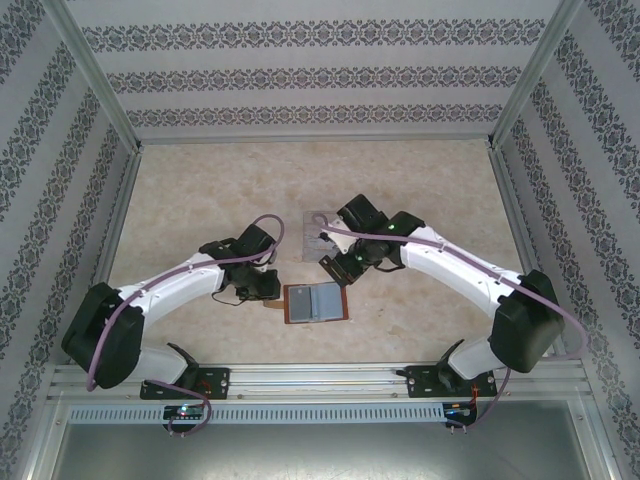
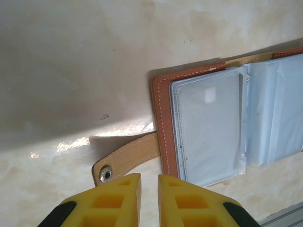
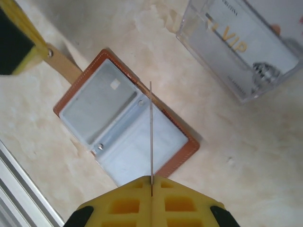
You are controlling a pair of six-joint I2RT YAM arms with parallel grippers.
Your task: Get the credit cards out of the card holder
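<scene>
Pinching one credit card [image 3: 151, 132] edge-on, my right fingers [image 3: 128, 196] hold it above the open card holder [image 3: 94, 106] lying on the tabletop [image 3: 236, 156]; my left fingers [image 2: 118, 196], slightly parted, grip nothing beside its strap [image 2: 128, 158]. Visible pockets [image 2: 208, 127] look empty: extraction appears nearly finished.

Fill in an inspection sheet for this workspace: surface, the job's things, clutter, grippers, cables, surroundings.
Surface: pale marbled table, no spills seen.
Job's things: card holder lies open and flat, with its strap tab stretched out sideways. One card is held edge-on over it. Whether the pockets hold more cards cannot be told.
Clutter: clear plastic box with a VIP card inside, beside the holder and apart from it.
Grippers: right gripper is shut on the card. Left gripper is at the strap's end, fingers narrowly apart, holding nothing.
Cables: a purple cable loops along each arm.
Surroundings: patterned walls; metal rail at the near edge.
</scene>
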